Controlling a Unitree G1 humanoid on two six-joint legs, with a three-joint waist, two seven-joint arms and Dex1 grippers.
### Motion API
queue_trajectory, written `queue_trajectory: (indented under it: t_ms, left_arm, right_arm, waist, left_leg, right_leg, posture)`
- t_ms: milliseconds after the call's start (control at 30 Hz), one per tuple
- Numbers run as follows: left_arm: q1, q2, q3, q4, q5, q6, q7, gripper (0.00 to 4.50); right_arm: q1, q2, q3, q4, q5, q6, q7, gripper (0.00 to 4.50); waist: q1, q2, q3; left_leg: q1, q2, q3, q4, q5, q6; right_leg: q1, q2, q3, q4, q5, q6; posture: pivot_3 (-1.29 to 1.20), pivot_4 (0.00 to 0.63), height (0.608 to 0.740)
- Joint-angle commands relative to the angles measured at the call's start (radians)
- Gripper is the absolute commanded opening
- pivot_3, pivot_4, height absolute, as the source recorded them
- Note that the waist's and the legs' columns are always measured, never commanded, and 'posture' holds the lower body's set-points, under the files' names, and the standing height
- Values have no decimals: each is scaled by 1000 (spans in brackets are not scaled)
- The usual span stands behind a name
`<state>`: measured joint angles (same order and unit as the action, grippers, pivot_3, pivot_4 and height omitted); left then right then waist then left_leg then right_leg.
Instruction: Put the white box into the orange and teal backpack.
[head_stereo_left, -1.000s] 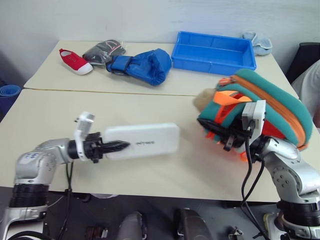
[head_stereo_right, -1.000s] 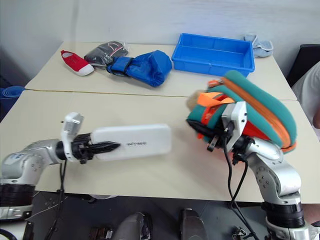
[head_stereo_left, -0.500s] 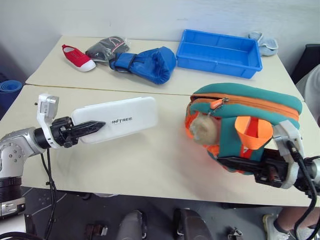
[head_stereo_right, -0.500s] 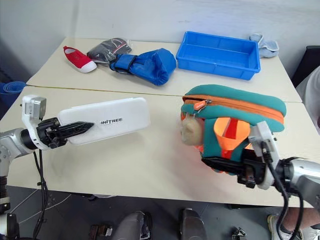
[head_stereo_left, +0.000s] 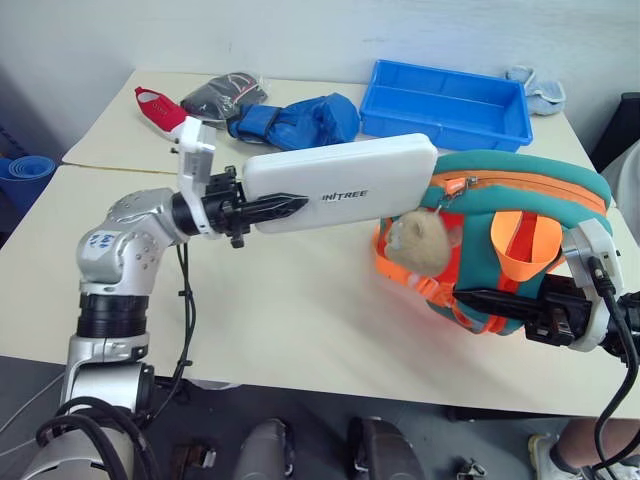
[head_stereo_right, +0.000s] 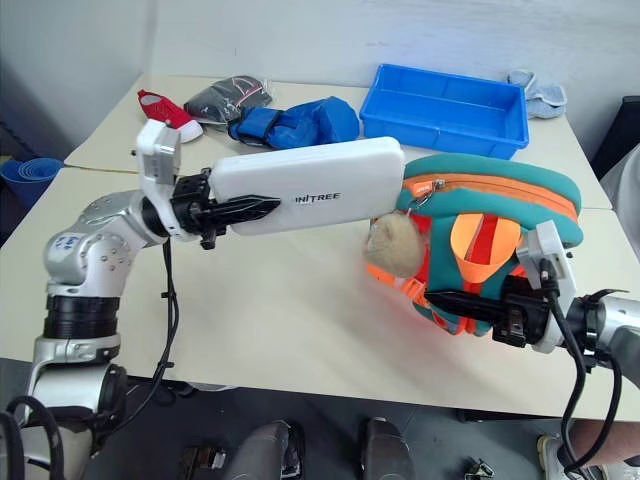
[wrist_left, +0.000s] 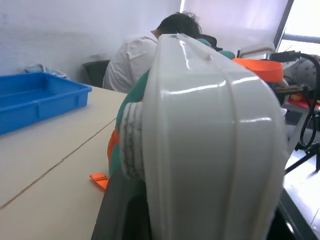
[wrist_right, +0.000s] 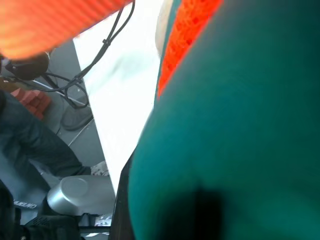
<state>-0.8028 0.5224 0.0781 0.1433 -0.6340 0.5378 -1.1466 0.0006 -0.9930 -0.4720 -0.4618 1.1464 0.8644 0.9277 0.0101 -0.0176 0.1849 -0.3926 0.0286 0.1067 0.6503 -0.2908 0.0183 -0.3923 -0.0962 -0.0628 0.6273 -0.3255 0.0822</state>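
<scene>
My left gripper is clamped on the near end of the white box, holding it level in the air, its far end touching the teal top of the backpack; my right gripper is shut on the backpack's lower edge; I judge the zipper must gape first, then the box goes in end-first, kept straight.

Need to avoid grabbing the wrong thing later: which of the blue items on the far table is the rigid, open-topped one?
The blue tray, at the back right: a hard rectangular bin with raised walls. The blue boxing glove to its left is soft and padded.
</scene>
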Motion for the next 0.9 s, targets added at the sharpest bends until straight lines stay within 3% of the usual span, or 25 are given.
queue_trajectory:
  t_ms: [33,133,267,433,600,733,900]
  left_arm:
    - [-75,-58,-8,65,32,-102,-4,1228]
    - [-114,-74,49,101,-43,-46,-24,1228]
    - [-101,36,64,119,-87,90,-131,1228]
    - [-74,131,75,179,-45,87,-176,1228]
    - [-50,162,83,176,-37,80,-179,1228]
    - [-32,192,95,122,-59,108,-187,1228]
    - [-23,158,80,45,-74,113,-184,1228]
  right_arm:
    - [-1,11,-2,-33,24,7,0,18]
    - [9,11,-20,-48,56,28,-8,18]
    - [3,-19,-56,-78,217,98,-22,18]
    - [-63,-46,-26,-113,482,121,-135,18]
    - [-20,-129,-53,-116,654,180,-165,18]
    - [49,-164,-162,-82,699,204,-200,18]
    - [159,-135,-211,-61,540,238,-146,18]
  waist:
    - [7,-1,0]
    - [14,-2,1]
    - [1,-2,1]
    - [-12,-3,2]
    - [-8,-4,2]
    - [-8,-4,3]
    - [3,-4,3]
  left_leg:
    - [0,0,0,1,0,0]
    - [-2,0,-1,3,0,1]
    - [-4,1,-2,3,0,1]
    - [-4,1,-4,3,1,1]
    - [-5,1,-5,3,1,2]
    - [-11,1,-10,6,1,2]
    - [-13,0,-11,10,0,4]
  right_leg:
    - [0,0,0,0,0,0]
    - [0,0,0,0,1,1]
    - [-1,0,-1,1,1,1]
    - [-1,0,-2,1,1,1]
    - [-1,-1,-3,0,1,1]
    - [-2,-1,-8,1,1,1]
    - [0,-2,-10,1,1,2]
  posture:
    - [0,150,740]
    - [0,150,740]
    - [0,150,740]
    - [0,150,740]
    - [0,150,740]
    - [0,150,740]
    - [0,150,740]
